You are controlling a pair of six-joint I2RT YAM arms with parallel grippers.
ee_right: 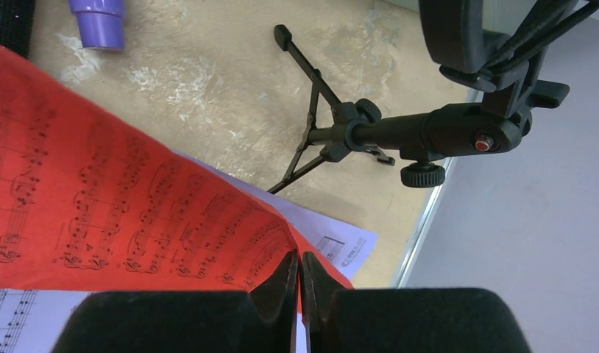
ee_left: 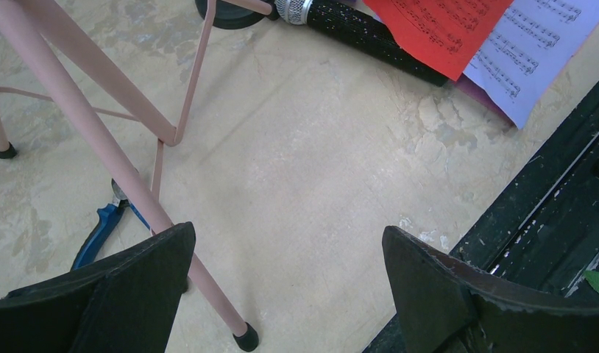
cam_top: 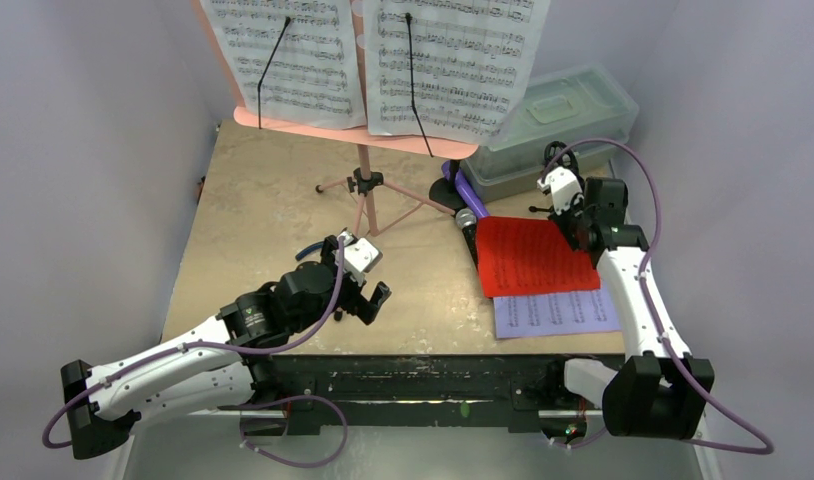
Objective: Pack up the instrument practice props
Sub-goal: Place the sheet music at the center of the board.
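Observation:
The pink tripod music rack stands at the back with two white music sheets on its panel. My right gripper is shut on the edge of the red music sheet, which also shows in the right wrist view. The sheet lies over a lavender sheet. The black silver-headed mic and the purple mic lie left of the red sheet. A black mic support lies by the right gripper. My left gripper is open and empty beside a pink tripod leg.
Blue-handled pliers lie under the tripod leg near my left gripper. A translucent greenish lidded box stands at the back right. A round black base sits by the purple mic. The table's black front edge is close to my left gripper.

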